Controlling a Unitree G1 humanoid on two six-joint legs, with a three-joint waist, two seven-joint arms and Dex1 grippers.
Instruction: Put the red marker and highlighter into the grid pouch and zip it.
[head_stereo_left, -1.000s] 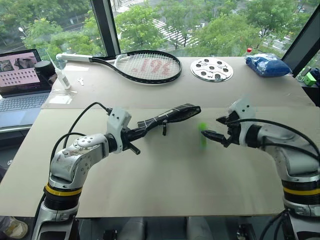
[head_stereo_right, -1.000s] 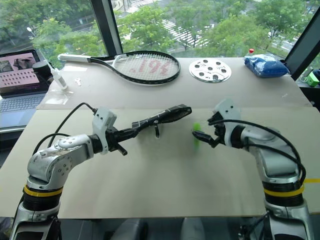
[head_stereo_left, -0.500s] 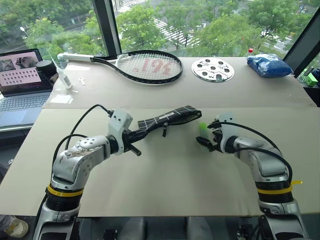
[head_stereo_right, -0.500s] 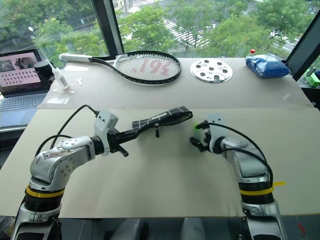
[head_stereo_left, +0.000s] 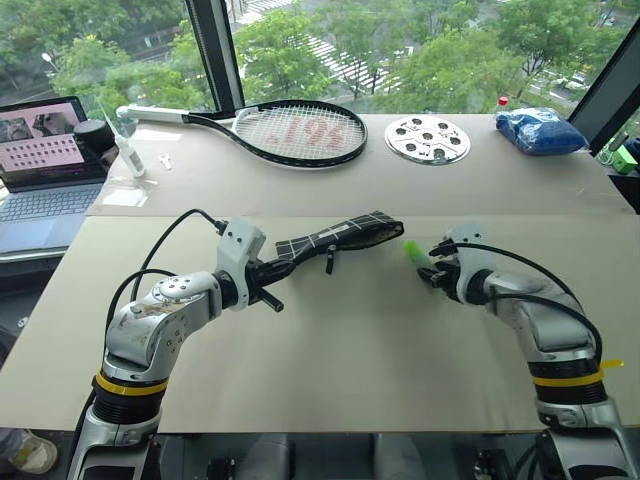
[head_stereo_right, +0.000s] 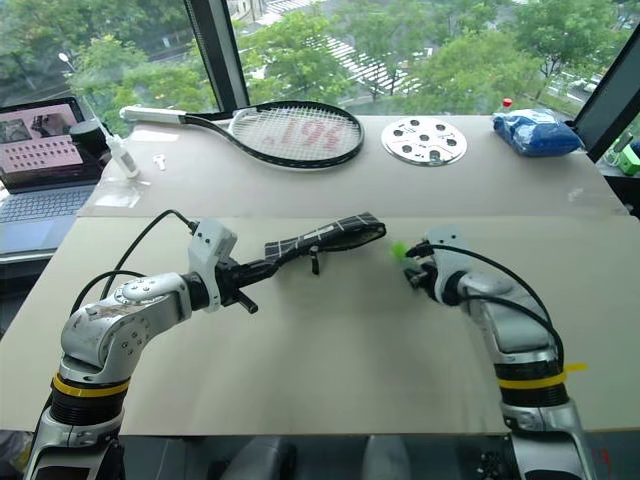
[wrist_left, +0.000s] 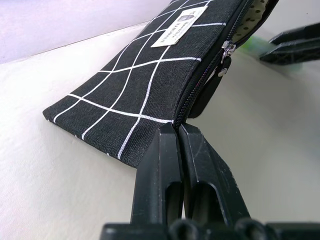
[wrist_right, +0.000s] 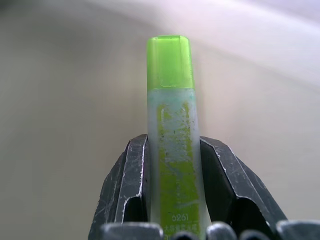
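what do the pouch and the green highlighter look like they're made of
Grid pouch: looks like woven black fabric, matte, with printed white grid lines; the weave shows in the left wrist view, and the zipper slider seems metal.
Highlighter: probably plastic, a frosted pale barrel with scuffed green print and a glossy translucent green cap.

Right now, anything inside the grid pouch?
The grid pouch is unzipped at its far end, showing pale dotted lining; what lies deeper is hidden. The left gripper pinches its corner. The highlighter is outside, in the right gripper.
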